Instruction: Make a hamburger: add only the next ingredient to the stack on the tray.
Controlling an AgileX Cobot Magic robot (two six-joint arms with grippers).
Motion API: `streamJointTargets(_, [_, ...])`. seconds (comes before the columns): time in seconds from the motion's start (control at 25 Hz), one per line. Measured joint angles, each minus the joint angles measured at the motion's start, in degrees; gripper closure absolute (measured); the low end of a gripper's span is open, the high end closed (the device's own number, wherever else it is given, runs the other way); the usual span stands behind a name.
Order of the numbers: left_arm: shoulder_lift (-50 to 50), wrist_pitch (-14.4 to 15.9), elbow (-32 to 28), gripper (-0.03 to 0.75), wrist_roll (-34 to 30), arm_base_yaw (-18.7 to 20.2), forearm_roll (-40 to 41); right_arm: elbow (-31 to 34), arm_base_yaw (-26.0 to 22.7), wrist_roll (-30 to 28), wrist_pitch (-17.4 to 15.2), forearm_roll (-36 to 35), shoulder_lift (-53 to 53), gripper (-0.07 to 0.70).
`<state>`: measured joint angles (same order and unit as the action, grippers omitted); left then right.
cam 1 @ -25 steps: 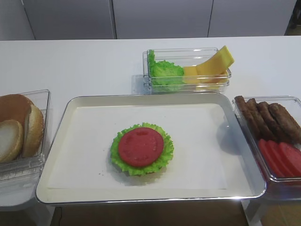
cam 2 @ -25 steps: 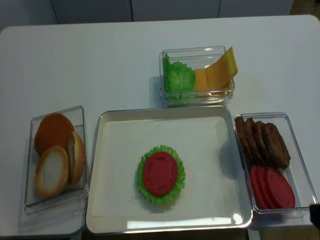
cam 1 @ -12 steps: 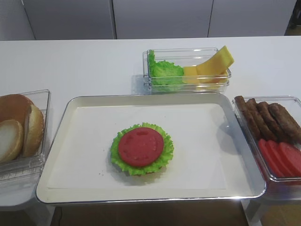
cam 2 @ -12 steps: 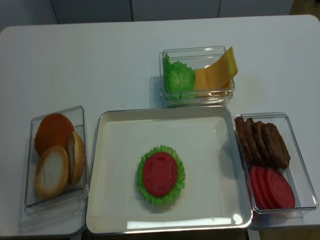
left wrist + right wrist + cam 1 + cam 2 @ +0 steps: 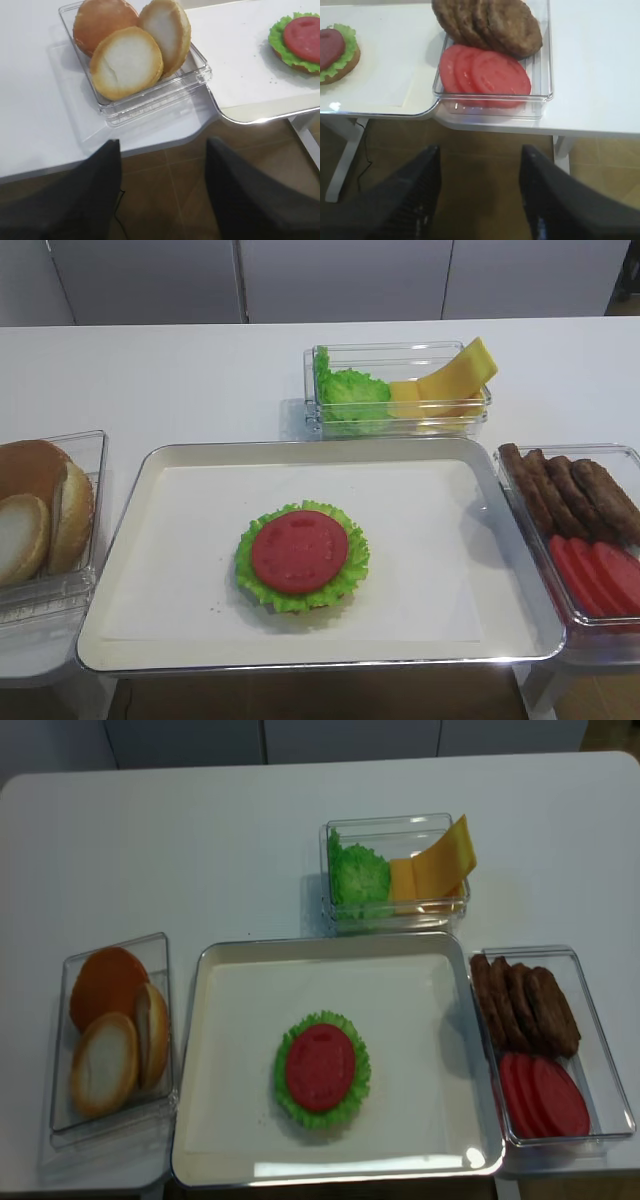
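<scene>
1 tomato slice (image 5: 299, 551) lies flat on the lettuce-topped stack (image 5: 350, 573) mid-tray (image 5: 130, 525), up and left of the right hand (image 5: 479, 192), which hangs off the counter's (image 5: 200, 840) front edge, jaws apart and empty; left hand (image 5: 162, 192) likewise parted, empty

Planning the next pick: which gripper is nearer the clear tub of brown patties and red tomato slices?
Right. The right gripper hangs open just off the table edge before that clear tub; the left gripper sits before the bun tub.
</scene>
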<state>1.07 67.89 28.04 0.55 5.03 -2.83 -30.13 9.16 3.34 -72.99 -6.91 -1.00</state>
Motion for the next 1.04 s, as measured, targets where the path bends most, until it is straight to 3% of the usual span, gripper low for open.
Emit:
streamJointTargets(0.36, [0.0,0.0,0.0,0.314,0.0,0.0,0.0,2.4,0.0,-0.5,7.3,3.4,-0.1,0.240])
streamJointTargets(1.04, [0.0,0.0,0.0,0.314,0.0,0.0,0.0,2.8,0.0,-1.6,7.8,2.4,-0.1,0.270])
